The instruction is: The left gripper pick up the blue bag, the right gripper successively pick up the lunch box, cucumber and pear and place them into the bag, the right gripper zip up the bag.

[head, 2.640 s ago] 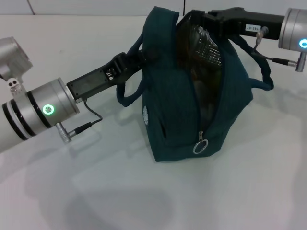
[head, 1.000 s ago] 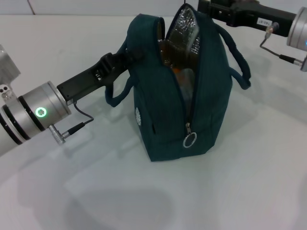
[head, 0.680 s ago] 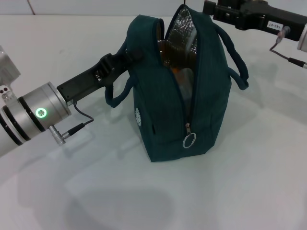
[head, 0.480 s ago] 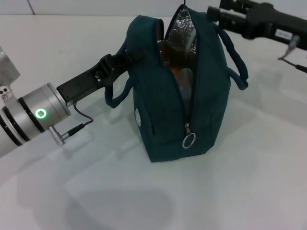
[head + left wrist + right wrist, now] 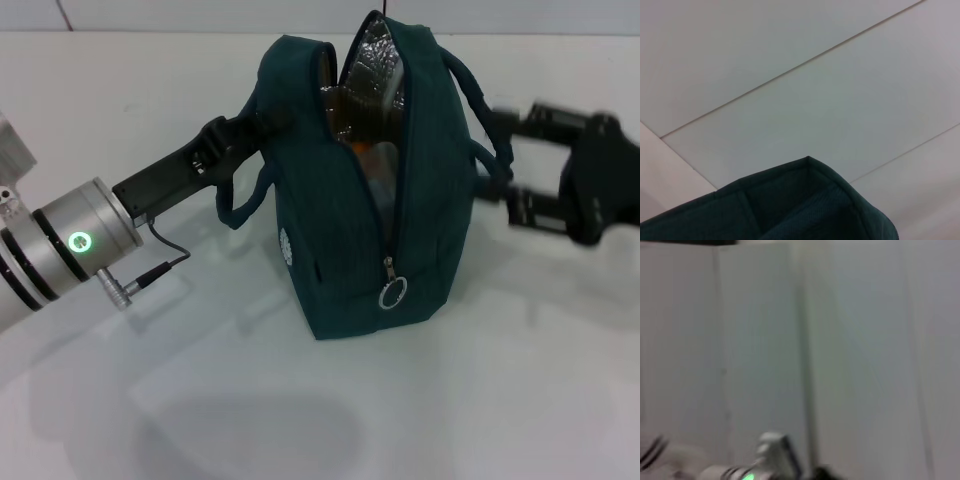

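Reaching in from the left, the black left gripper [image 5: 262, 118] is clamped on the upper left edge of the dark blue-green fabric bag [image 5: 340, 240], which stands upright on the white table [image 5: 200, 400]. The bag's mouth gapes at the top, showing silver foil lining [image 5: 378, 62] and something orange inside; its zipper is closed only low down, where the round metal pull ring [image 5: 393, 292] hangs. Beside the bag's right handle [image 5: 490, 150], the black right gripper [image 5: 505, 160] hangs with fingers spread apart, holding nothing.
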Robot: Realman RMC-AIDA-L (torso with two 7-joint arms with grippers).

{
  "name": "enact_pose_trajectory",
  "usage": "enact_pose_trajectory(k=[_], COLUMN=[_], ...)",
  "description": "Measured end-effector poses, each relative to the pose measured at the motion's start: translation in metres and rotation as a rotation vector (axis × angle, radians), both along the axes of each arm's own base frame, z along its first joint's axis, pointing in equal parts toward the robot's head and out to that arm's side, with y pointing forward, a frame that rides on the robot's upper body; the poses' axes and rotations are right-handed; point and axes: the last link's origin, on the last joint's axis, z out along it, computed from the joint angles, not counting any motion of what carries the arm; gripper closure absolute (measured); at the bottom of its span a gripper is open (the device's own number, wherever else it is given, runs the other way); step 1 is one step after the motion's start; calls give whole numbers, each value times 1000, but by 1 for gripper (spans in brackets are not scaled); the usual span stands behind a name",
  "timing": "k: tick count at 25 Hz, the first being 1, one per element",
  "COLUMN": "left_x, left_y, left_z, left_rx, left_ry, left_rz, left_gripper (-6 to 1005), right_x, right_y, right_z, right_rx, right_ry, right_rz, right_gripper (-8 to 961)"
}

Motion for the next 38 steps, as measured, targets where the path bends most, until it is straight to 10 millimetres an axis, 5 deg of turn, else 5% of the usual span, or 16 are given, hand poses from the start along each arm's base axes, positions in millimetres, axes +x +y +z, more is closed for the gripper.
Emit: enact_pose_trajectory(k=[8,17,38], left_x=[-2,-1,-1], left_y=[2,3,5], left_z=[4,4,7], left_rx=[18,20,35], left_ry=[-7,-7,-9], left_rz=[11,10,13], left_gripper=[954,954,953], right_x=[13,19,14], right_y=[-21,-17,-9], right_z=[-23,-56,-78], right_rx=[-157,-208,-195], right_ry=[-186,-265,-274], right_rz=[72,5,-44], right_gripper=[303,306,310])
